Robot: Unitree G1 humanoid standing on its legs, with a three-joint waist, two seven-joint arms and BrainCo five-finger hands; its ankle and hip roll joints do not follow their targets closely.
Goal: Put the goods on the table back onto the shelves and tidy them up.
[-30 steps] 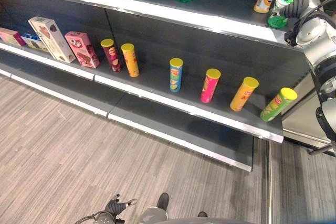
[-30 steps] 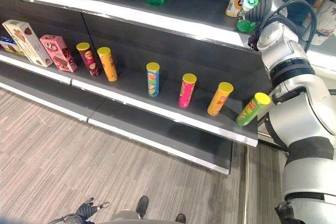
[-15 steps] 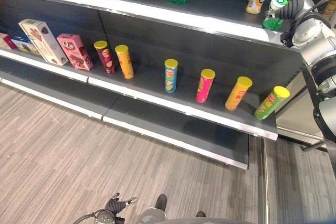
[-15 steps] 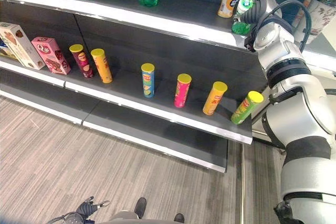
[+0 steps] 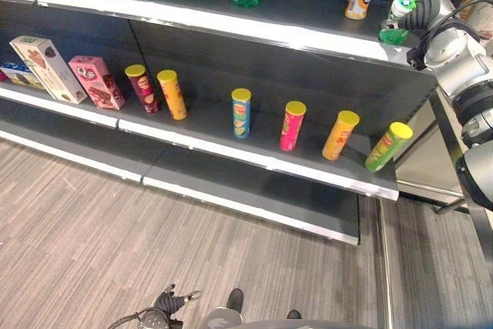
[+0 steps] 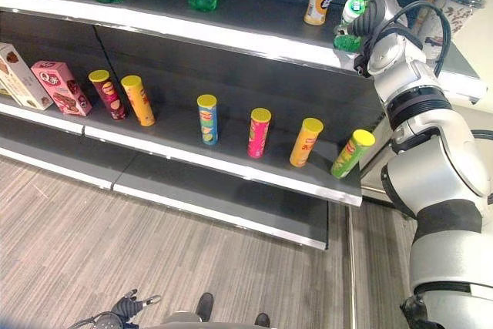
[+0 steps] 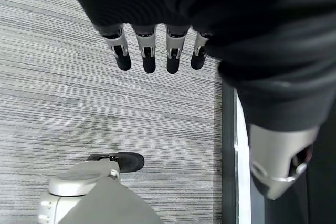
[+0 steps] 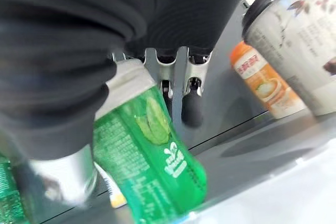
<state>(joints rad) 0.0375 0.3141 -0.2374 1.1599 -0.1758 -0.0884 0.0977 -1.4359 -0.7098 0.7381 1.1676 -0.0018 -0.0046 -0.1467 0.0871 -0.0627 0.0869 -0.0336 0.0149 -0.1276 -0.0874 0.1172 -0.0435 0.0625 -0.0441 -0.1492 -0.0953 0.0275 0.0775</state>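
Six tube cans [image 5: 241, 112], a few snack boxes [image 5: 95, 81], one held green bottle [image 8: 152, 161].

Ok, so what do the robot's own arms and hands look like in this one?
Both arms are smooth silver-grey shells with dark bands at the joints. Each hand, the right hand and the left hand, has a dark ribbed cover over its palm and thumb base, silver fingers with dark rounded tips, and a silver thumb set apart. No markings are legible.
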